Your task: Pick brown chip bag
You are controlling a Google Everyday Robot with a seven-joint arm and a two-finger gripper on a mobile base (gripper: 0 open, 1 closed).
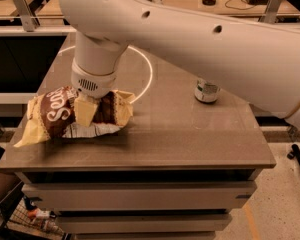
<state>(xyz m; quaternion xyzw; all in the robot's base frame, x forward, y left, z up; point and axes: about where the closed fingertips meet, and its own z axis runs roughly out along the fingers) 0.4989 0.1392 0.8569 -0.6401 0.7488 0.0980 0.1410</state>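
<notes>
White script on brown chip bag [57,115]: "Se" legible, following letters unclear, partly covered by claw [92,115] set on bag's middle. Green-and-white label on can [207,91], farther back on tabletop [190,134]: print illegible.

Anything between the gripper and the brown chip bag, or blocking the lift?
Nothing visible. The gripper is clamped on the middle of the brown chip bag; the can stands apart, far right on the table.

the gripper [86,113] is hanging over the table's [190,144] left side, clamping the brown chip bag [57,115] lying beneath it; a can [207,90] is standing well to the gripper's right, slightly behind.
</notes>
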